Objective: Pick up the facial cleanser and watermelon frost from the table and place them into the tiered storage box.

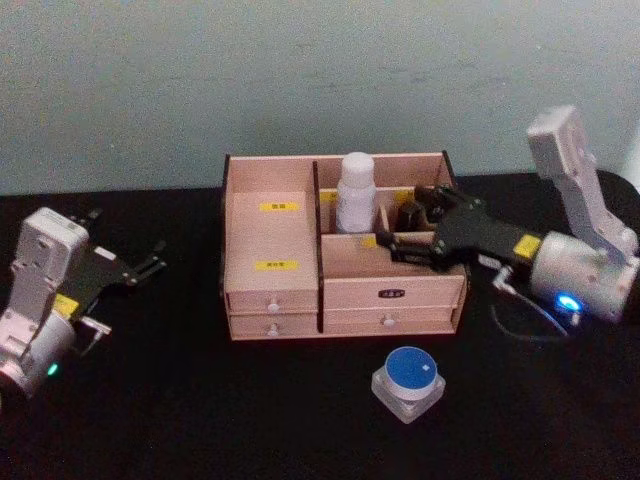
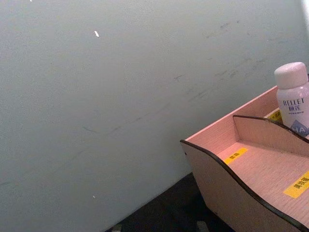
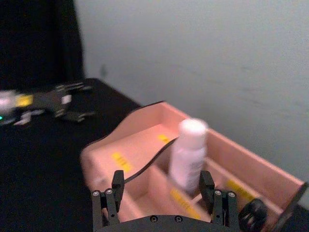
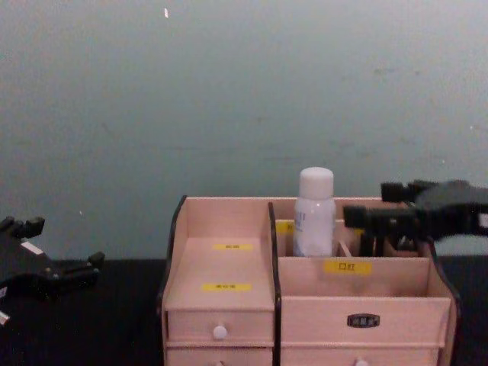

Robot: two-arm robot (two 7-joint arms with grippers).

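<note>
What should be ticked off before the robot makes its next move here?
1. White bottle standing upright inside the wooden box: ok.
2. Right claw open and empty: ok.
3. Right claw clear of the box: not ok, it hangs over the right-hand compartments.
4. Blue-lidded jar free on the table in front of the box: ok.
5. Left claw out of the way on the left: ok.
6. Free compartment for the jar: cannot tell, the claw covers part.

A: Middle of the table [image 1: 200, 420]?
B: Tiered storage box [image 1: 265, 240], with a bottle [image 1: 353, 190] upright in a rear compartment.
A: In front?
B: Jar [image 1: 407, 380], apart, toward the right.
A: At the sides?
B: Left gripper [image 1: 125, 242] well off left; right gripper [image 1: 402, 232] over the right rear compartments.
</note>
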